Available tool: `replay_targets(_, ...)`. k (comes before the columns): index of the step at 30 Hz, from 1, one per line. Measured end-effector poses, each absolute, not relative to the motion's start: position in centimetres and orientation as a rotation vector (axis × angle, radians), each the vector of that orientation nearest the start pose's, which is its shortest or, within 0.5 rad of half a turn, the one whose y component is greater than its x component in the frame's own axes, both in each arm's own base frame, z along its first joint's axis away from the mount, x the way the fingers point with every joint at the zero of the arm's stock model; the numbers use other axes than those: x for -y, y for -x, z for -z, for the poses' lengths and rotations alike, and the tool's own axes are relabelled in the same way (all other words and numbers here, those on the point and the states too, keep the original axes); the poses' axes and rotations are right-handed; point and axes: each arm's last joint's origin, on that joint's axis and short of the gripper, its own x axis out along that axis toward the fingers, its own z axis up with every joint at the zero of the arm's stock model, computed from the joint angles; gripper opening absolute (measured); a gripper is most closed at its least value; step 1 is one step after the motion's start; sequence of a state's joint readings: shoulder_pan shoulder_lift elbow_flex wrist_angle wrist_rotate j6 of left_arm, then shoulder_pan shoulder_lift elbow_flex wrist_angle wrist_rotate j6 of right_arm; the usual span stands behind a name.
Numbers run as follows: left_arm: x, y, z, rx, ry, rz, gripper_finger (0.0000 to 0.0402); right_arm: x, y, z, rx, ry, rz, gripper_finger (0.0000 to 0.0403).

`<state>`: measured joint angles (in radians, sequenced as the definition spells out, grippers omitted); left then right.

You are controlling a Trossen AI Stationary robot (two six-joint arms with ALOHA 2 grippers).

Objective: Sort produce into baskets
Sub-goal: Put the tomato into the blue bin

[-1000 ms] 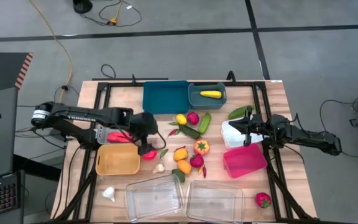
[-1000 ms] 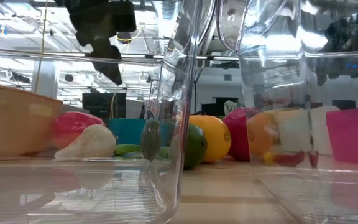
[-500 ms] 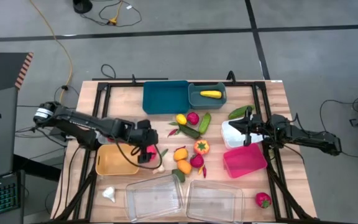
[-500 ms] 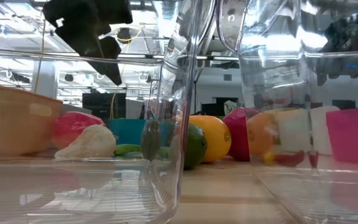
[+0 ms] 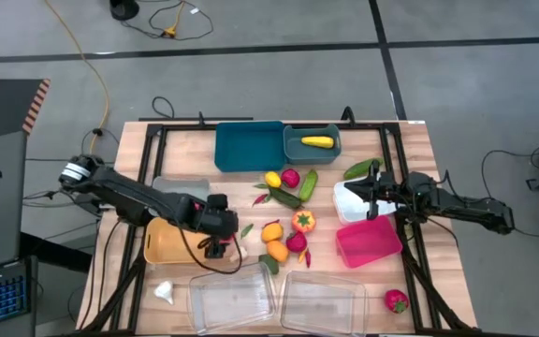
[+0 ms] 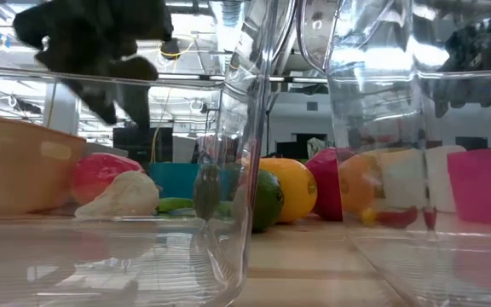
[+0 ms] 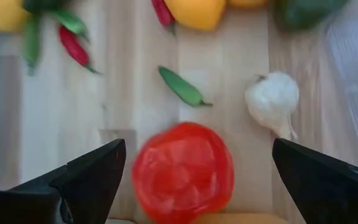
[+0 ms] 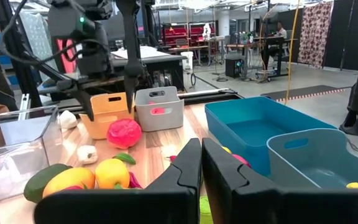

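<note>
A red round toy fruit lies on the table beside the tan-yellow bin; it also shows in the low view and the right wrist view. My left gripper is open above it, one finger on either side, touching nothing; in the high view it hides the fruit. A white garlic and a green pod lie close by. My right gripper is shut and empty over the white bin.
More produce lies mid-table. Two teal bins stand at the far edge, a grey bin at the left, a magenta bin at the right, and two clear trays at the near edge. A red bell pepper lies near right.
My left gripper has swung from beside the grey bin toward the table's near edge and now stands over the red fruit. The fruit and the other produce have stayed where they were.
</note>
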<state>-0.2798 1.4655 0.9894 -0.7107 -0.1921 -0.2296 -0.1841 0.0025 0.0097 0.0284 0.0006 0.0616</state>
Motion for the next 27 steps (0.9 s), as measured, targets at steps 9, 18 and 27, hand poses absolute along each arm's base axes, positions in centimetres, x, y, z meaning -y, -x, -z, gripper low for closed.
replay_targets(9,7.4,-27.3,-17.9,-1.342,-0.129,-0.064,0.0392,1.8,-9.6,-16.9,0.039,-0.058,0.183,0.0044)
replay_targets(18,7.3,-27.4,-17.1,-1.378,-0.182,-0.070,0.0392,1.8,-9.6,-16.9,0.038,-0.058,0.183,0.0044)
replay_targets(27,7.2,-27.4,-17.2,-1.374,-0.222,-0.078,0.0360,1.8,-9.6,-16.9,0.037,-0.059,0.183,0.0044)
